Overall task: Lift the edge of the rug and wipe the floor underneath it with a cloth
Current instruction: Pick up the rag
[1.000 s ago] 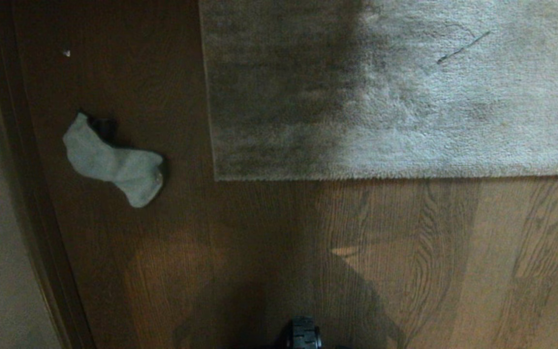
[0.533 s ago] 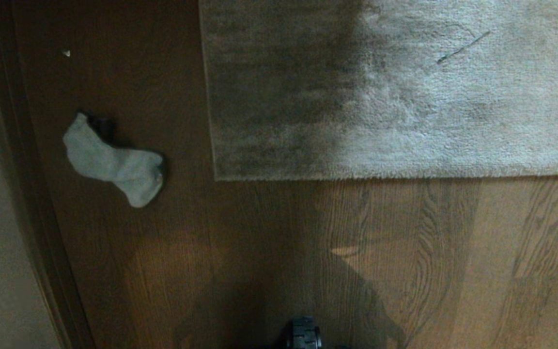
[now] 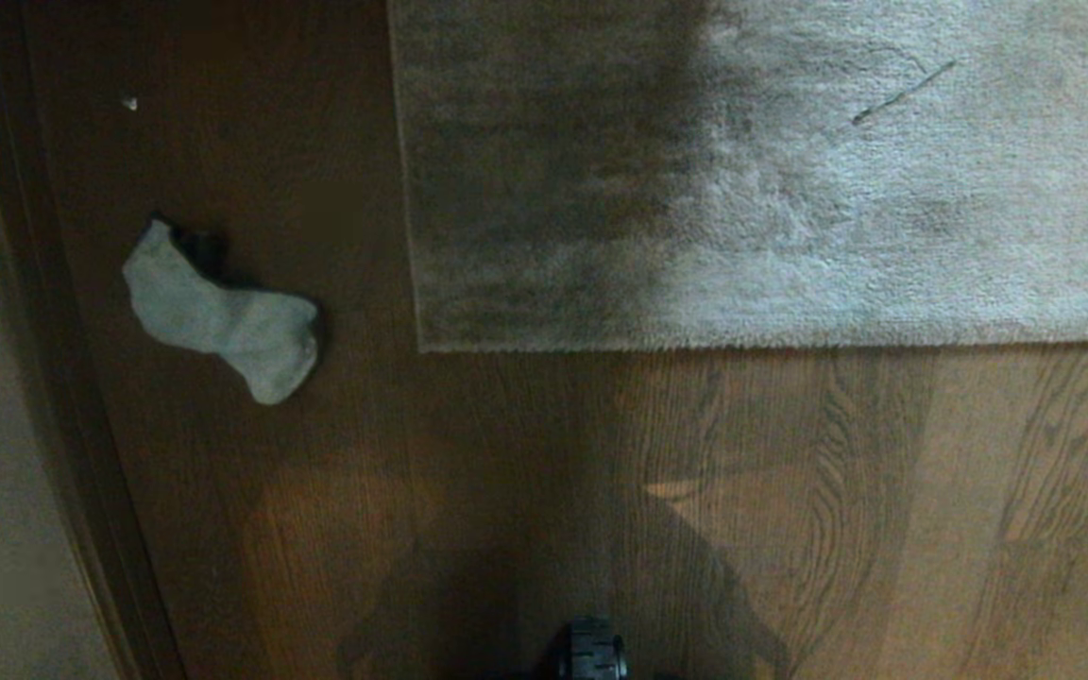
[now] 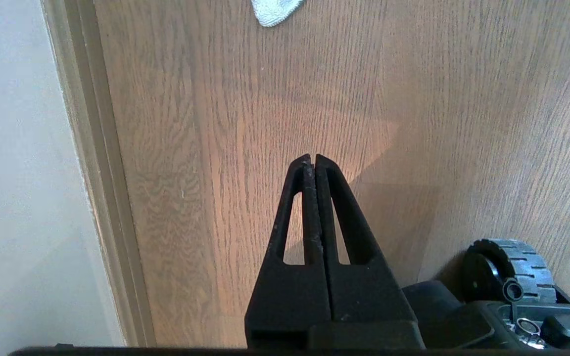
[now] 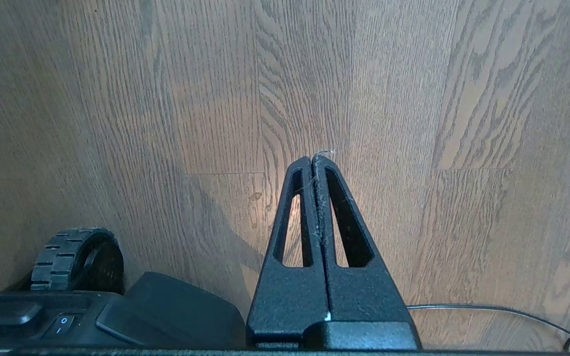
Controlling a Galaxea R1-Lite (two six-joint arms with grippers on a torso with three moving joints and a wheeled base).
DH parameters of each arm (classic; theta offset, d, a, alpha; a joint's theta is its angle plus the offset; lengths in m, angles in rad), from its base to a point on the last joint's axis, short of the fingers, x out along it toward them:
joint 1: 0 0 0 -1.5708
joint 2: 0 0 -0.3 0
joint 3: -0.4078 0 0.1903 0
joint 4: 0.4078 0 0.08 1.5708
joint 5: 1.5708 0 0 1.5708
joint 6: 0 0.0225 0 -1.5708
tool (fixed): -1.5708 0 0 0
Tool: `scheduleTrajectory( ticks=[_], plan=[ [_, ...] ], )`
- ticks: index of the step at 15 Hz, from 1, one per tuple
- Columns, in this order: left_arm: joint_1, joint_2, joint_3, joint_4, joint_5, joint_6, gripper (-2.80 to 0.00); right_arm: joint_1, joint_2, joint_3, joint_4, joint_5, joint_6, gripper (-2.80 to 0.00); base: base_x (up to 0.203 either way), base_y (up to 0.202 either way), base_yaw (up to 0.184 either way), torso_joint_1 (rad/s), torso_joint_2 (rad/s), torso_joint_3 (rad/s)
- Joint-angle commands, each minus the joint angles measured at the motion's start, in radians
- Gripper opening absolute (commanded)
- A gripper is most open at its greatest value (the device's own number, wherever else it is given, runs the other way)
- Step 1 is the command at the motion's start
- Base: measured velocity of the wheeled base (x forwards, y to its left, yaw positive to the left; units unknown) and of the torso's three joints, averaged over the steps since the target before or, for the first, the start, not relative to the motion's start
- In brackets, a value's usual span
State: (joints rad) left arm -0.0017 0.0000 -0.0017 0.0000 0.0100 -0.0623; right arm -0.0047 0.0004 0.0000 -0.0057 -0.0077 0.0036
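With both the left gripper (image 4: 310, 159) and right gripper (image 5: 317, 160) clenched empty above the floor (image 3: 525, 491), the left should open first and pinch the cloth (image 3: 223, 316), lying left of the rug edge (image 3: 695, 346) corner, near its bunched middle.
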Motion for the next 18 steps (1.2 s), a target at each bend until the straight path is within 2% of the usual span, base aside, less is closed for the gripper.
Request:
scheduleTrajectory(
  ticks=[1, 3, 5, 8, 12, 15, 18],
  plan=[
    [0.000, 0.000, 0.000, 0.000, 0.002, -0.001, -2.80, 0.000, 0.000, 0.000, 0.000, 0.000, -0.001, -2.80, 0.000, 0.000, 0.000, 0.000, 0.00, 0.000],
    [0.000, 0.000, -0.030, -0.005, 0.015, -0.002, -2.80, 0.000, 0.000, 0.000, 0.000, 0.000, -0.001, -2.80, 0.000, 0.000, 0.000, 0.000, 0.00, 0.000],
    [0.000, 0.000, -0.087, -0.012, 0.068, -0.005, -2.80, 0.000, 0.000, 0.000, 0.000, 0.000, 0.001, -2.80, 0.000, 0.000, 0.000, 0.000, 0.00, 0.000],
    [0.000, 0.000, -0.119, -0.006, 0.070, -0.007, -2.80, 0.000, 0.000, 0.000, 0.000, 0.000, -0.001, -2.80, 0.000, 0.000, 0.000, 0.000, 0.00, 0.000],
    [0.000, 0.000, -0.191, 0.138, 0.068, -0.007, -2.80, 0.000, 0.000, 0.000, 0.000, 0.000, 0.000, -2.80, 0.000, 0.000, 0.000, 0.000, 0.00, 0.000],
    [0.000, 0.034, -0.192, 0.140, 0.067, -0.007, -2.80, 0.000, 0.000, 0.000, 0.000, 0.000, -0.001, -2.80, 0.000, 0.000, 0.000, 0.000, 0.00, 0.000],
    [-0.003, 0.148, -0.208, 0.137, 0.063, -0.007, -2.80, 0.000, 0.000, 0.000, 0.000, 0.000, 0.000, -2.80, 0.000, 0.000, 0.000, 0.000, 0.00, 0.000]
  ],
)
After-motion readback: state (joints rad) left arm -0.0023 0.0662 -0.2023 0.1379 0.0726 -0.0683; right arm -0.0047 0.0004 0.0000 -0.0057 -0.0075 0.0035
